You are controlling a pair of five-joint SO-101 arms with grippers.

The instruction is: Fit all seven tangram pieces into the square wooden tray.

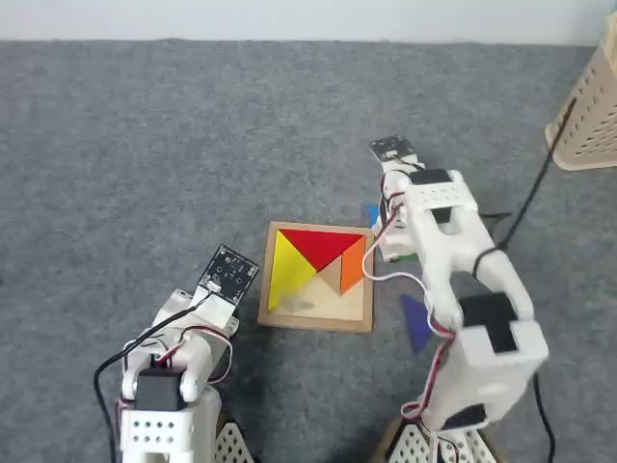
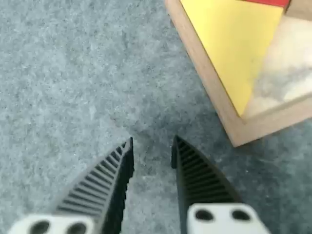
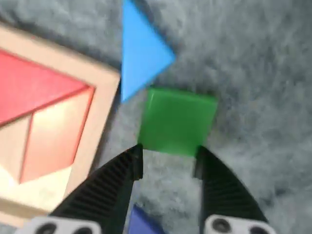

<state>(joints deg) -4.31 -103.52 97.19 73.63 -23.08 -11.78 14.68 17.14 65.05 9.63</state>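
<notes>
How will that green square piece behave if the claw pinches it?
The green square looks stiff and flat, so it probably won't bend or roll. Its smooth faces may slip in the right claw. On the grey carpet it would likely drag.

In the high view, the green square and blue triangle are largely covered by the right arm. The tray is cut off in both wrist views. A dark blue piece is clipped at the right wrist view's edge.
</notes>
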